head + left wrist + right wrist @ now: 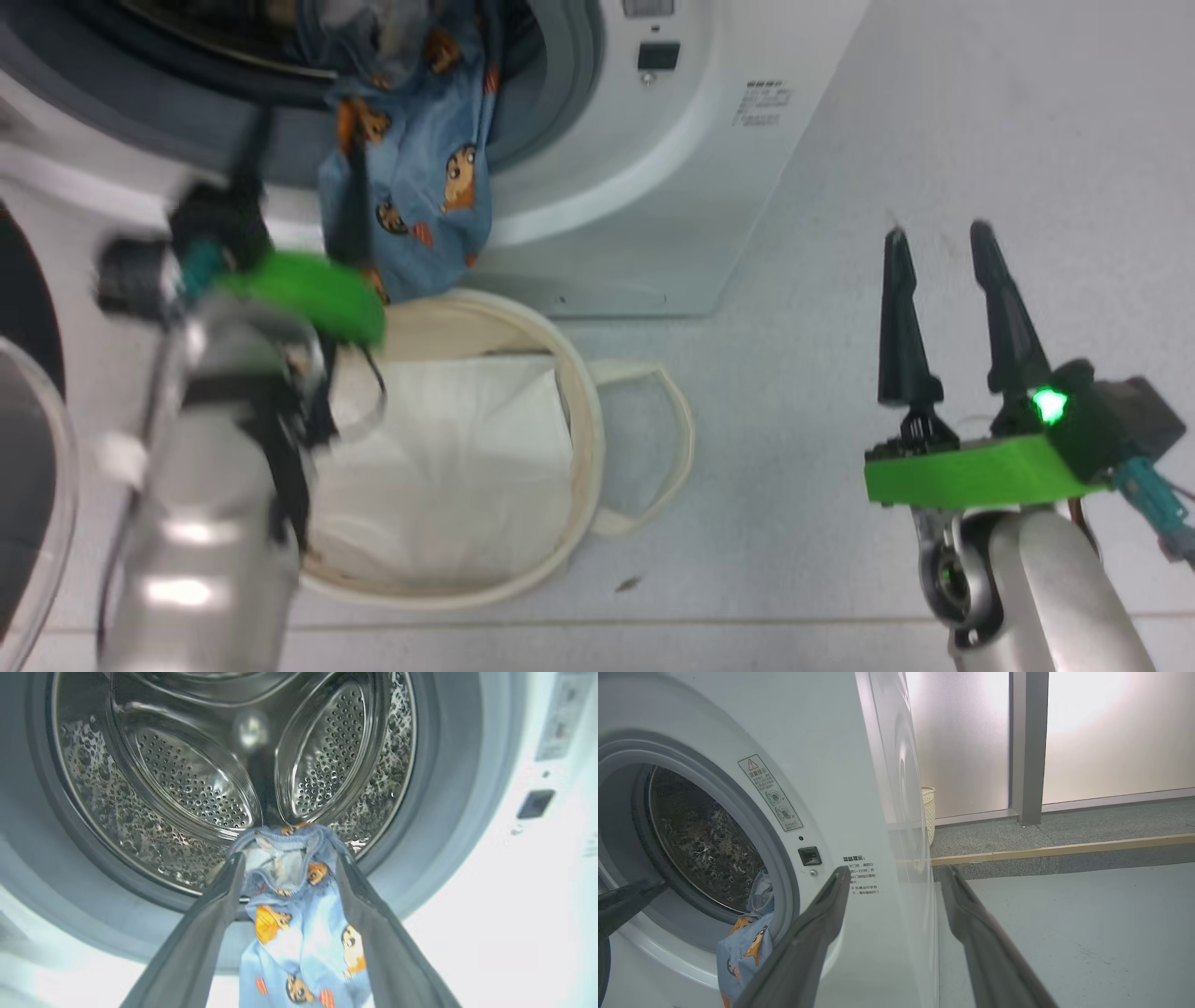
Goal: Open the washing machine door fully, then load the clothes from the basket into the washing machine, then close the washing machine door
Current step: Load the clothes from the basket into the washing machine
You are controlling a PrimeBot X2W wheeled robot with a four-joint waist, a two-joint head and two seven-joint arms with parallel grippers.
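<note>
The washing machine (pixel 672 187) stands with its steel drum (pixel 187 788) exposed. Its door (pixel 28 420) is swung open at the head view's left edge. The clothes, a blue garment with orange cartoon animals (pixel 420 187), hang out over the drum's grey rim toward the basket (pixel 579 392). My left gripper (pixel 303 177) is open at the drum mouth. The garment (pixel 299 933) lies loose between its spread fingers. My right gripper (pixel 938 238) is open over bare floor to the machine's right, holding nothing. In the right wrist view the right gripper (pixel 896 870) points at the machine's front corner and the garment (pixel 742 952) hangs at the lower left.
A flat white sheet (pixel 448 448) lies in the basket's bottom. A looped handle (pixel 672 439) sticks out to the basket's right. Grey floor (pixel 840 523) spreads to the right. A pale lattice bin (pixel 928 812) stands behind the machine by a frosted wall, and a low kerb (pixel 1064 849) runs across the floor.
</note>
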